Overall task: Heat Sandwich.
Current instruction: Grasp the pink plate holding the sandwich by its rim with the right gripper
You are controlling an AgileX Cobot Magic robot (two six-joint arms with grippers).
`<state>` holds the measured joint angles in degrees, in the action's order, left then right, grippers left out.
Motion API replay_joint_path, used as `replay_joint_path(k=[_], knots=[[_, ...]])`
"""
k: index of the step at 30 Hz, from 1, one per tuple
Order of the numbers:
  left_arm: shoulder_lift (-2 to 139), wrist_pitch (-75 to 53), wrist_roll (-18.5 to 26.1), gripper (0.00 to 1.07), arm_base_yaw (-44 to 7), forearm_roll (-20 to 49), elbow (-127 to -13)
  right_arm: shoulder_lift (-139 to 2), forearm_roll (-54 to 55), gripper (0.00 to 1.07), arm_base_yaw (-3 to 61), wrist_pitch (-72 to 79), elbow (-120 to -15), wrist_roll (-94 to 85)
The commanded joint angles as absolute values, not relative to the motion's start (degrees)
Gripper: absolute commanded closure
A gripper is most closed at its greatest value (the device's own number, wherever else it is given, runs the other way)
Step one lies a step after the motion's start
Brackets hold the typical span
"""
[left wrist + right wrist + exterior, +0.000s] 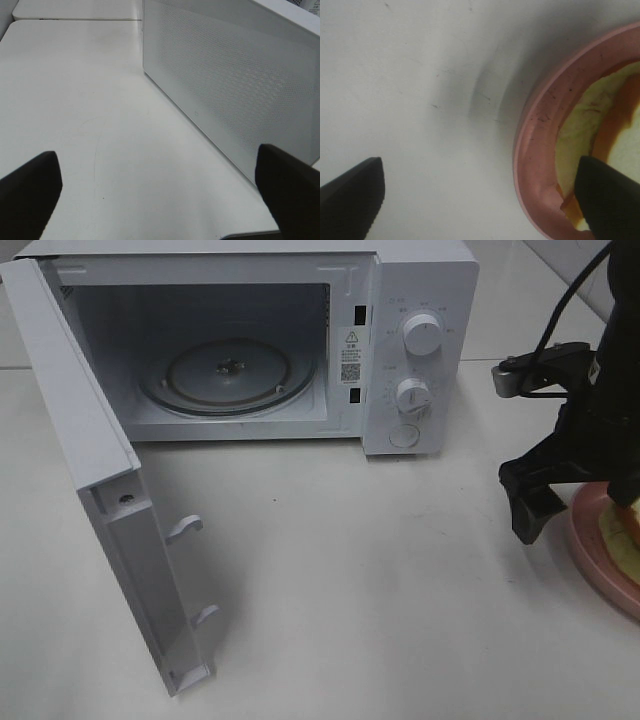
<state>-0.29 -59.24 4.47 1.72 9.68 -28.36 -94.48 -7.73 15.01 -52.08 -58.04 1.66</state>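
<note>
right end effector [480, 197]: jaws apart — sandwich [577, 125] at 4 o'clock | risk: you clip plate [532, 135] rim closing — tipping it

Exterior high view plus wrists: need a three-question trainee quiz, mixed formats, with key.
1. True or false: the microwave door is shut.
2. Pick one: the sandwich lies A) on the turntable, B) on the pink plate, C) on the bare table.
3. Fill in: the right gripper has its jaws ____, one finger over the table and one over the plate.

Key: 1 false; 2 B; 3 open.
</note>
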Motion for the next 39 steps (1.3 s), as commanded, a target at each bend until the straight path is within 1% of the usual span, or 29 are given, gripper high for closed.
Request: replay_joint_path(k=[1, 9, 15, 21, 39], knots=[[-1.4, -59.2, 4.2, 0.03, 1.8, 9.8, -28.2, -94.0, -7.7, 0.07, 12.8, -52.7, -58.2, 0.9], [-1.4, -59.2, 4.2, 0.03, 1.8, 9.8, -28.2, -95.4, -5.1, 0.08, 9.9, -52.6, -57.9, -0.3], [-1.4, -59.2, 4.2, 0.03, 1.8, 9.8, -28.2, -97.9, -4.7, 0.10, 8.7, -49.0, -54.2, 0.0], [-1.4, -59.2, 4.2, 0.03, 1.8, 9.8, -28.2, -100.2, -4.8, 0.10, 8.3, -44.2, -51.3, 0.0], [-1.4, -59.2, 4.2, 0.03, 1.8, 9.8, -28.2, -105.8, -7.3, 0.13, 8.0, -37.7, -51.2, 0.0]])
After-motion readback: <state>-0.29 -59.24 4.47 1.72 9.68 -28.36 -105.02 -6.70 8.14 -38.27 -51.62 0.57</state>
